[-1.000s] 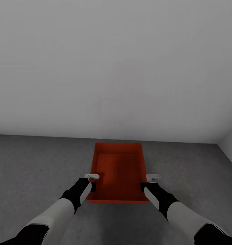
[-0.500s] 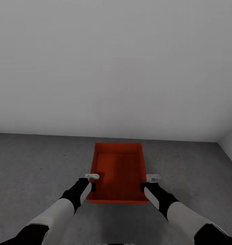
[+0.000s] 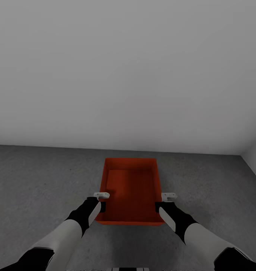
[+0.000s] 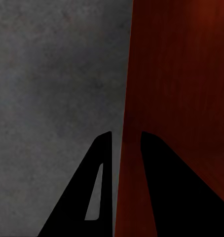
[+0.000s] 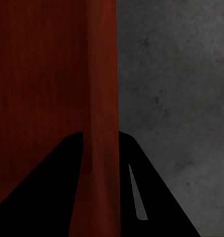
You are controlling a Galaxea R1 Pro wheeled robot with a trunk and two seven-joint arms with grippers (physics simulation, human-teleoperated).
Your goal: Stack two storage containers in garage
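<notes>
Orange-red bin [image 3: 131,190] hanging level above the grey concrete floor [image 3: 37,177], opening facing up, long axis running away toward the pale wall [image 3: 128,75], left gripper [image 3: 100,205] pinching its left wall, right gripper [image 3: 160,205] pinching the right.

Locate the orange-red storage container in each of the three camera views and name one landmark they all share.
Head view: the storage container sits low in the centre, held between both grippers, above the grey floor.
Left wrist view: its wall fills the picture's right side, pinched between the left gripper fingers.
Right wrist view: its wall fills the picture's left side, pinched by the right gripper.
Shared landmark: the speckled grey concrete floor.
</notes>
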